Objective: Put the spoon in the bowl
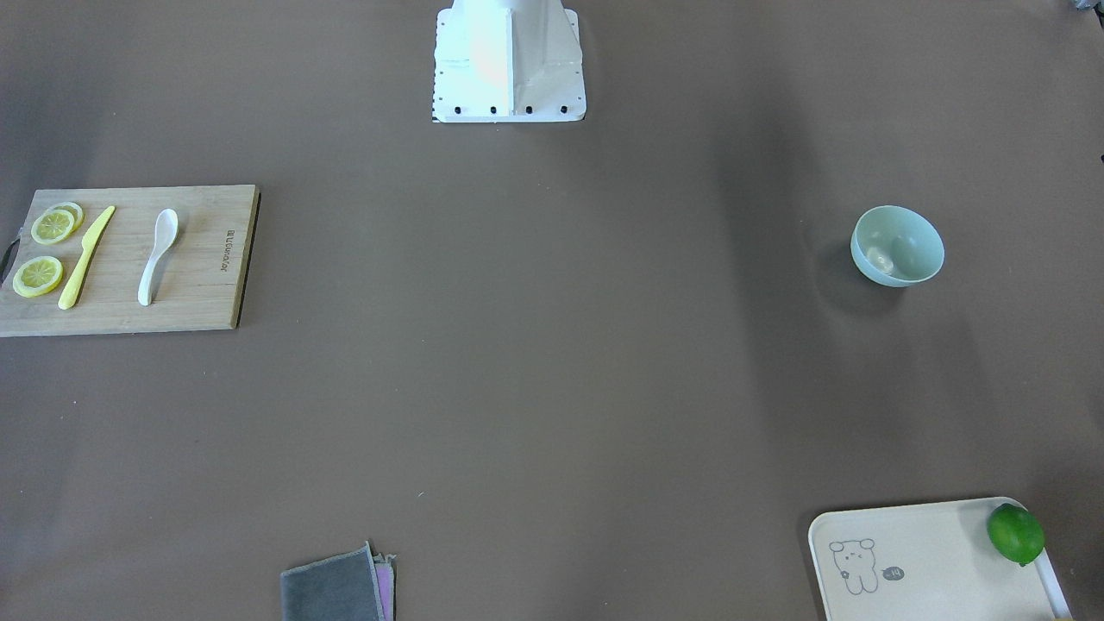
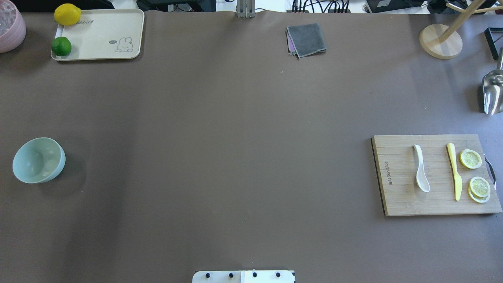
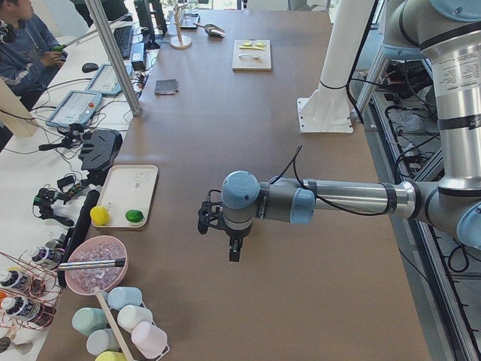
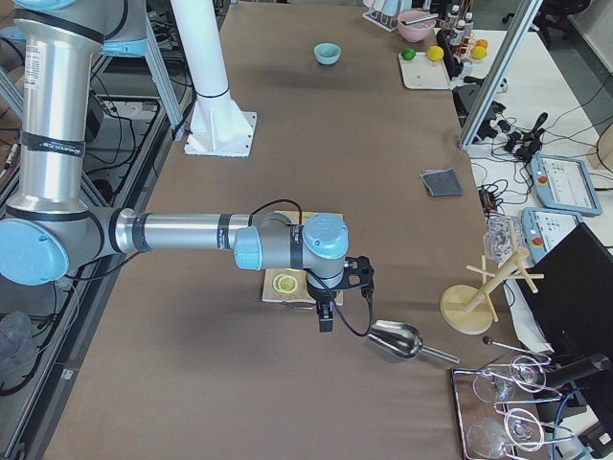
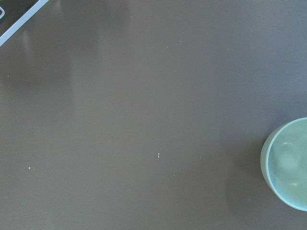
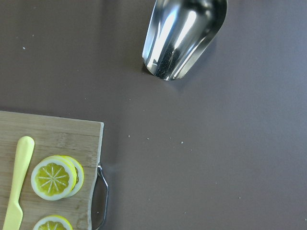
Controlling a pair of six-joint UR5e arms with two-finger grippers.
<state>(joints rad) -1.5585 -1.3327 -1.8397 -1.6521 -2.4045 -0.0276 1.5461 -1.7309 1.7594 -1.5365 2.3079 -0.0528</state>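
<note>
The white spoon (image 1: pixel 157 256) lies on a wooden cutting board (image 1: pixel 203 289), beside a yellow knife (image 1: pixel 84 259); it also shows in the overhead view (image 2: pixel 420 168). The mint-green bowl (image 1: pixel 897 246) stands empty at the table's other end (image 2: pixel 38 160) and at the right edge of the left wrist view (image 5: pixel 288 165). My left gripper (image 3: pixel 234 252) hovers above the table near the bowl's end. My right gripper (image 4: pixel 326 319) hovers beyond the board's outer end. Both show only in the side views, so I cannot tell if they are open or shut.
Lemon slices (image 2: pixel 475 173) lie on the board. A metal scoop (image 2: pixel 493 92) and a wooden stand (image 2: pixel 440 41) are past the board. A tray (image 2: pixel 106 51) holds a lime (image 2: pixel 61 46) and a lemon (image 2: pixel 67 14). A grey cloth (image 2: pixel 306 39) lies at the far edge.
</note>
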